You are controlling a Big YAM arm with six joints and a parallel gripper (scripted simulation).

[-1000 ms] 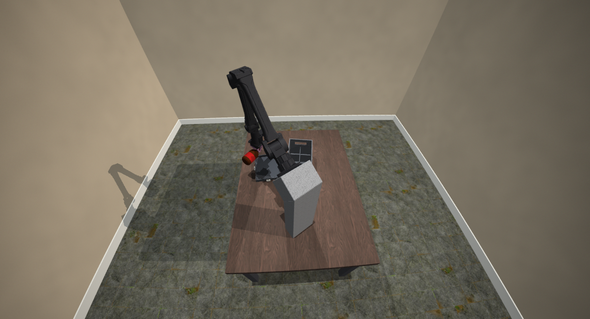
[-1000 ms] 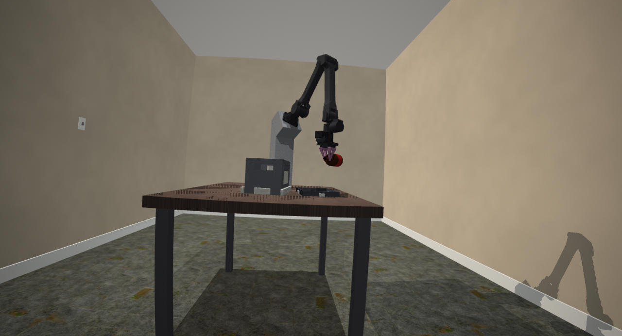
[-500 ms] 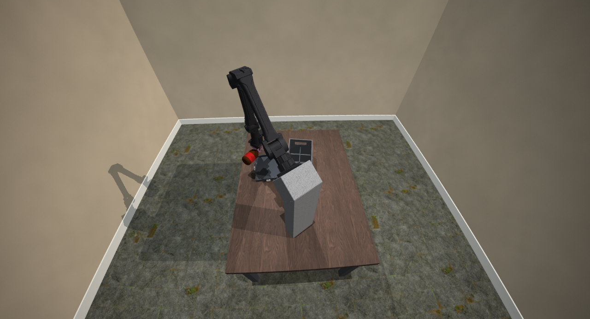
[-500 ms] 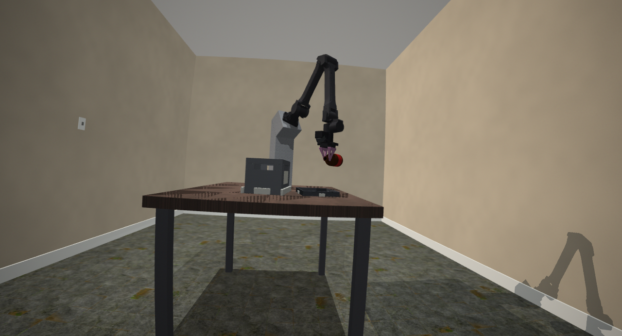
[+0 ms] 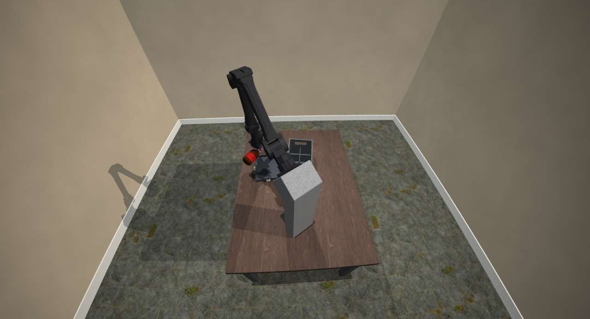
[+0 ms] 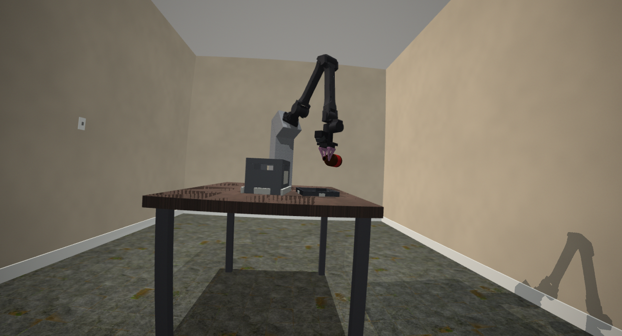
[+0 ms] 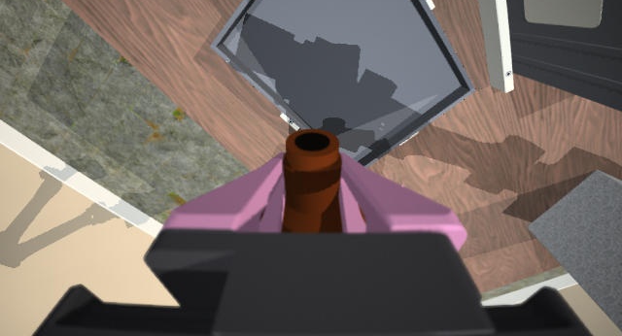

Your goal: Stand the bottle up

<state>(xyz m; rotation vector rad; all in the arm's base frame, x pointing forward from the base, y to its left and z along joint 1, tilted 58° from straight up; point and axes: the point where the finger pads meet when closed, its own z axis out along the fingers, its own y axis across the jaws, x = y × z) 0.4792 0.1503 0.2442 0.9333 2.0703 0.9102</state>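
With the fingers gripping the bottle (image 7: pixel 311 181) high above the tray (image 7: pixel 439 69), swing its base down before lowering onto the tray.

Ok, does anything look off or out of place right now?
Yes. The red bottle isn't on the tray; it hangs tilted high above the table, pinched at its neck by the tool, near the tray's corner rather than over its middle.

Arm (image 6: pixel 327 90) folded high, tool (image 6: pixel 327 152) downward, clamped on bottle (image 6: pixel 334 160)
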